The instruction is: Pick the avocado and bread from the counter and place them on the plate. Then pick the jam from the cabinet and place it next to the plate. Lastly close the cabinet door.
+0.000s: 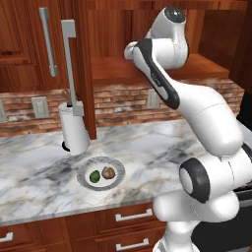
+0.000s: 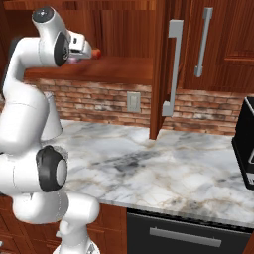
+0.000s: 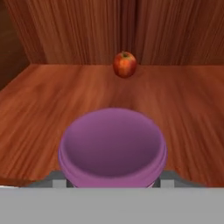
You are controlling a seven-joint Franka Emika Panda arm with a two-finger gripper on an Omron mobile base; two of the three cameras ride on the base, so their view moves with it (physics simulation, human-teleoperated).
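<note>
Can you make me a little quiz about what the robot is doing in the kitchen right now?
1. True or false: the avocado and the bread both lie on the plate.
2. What does the pincer reach for inside the cabinet? A) the purple-lidded jam B) the red fruit C) a cup
3. Fill in: the cabinet door is ____ (open or closed).

Key: 1 true. 2 A, the jam sits right at the pincer, and the fruit lies farther back on the shelf. 3 open.
</note>
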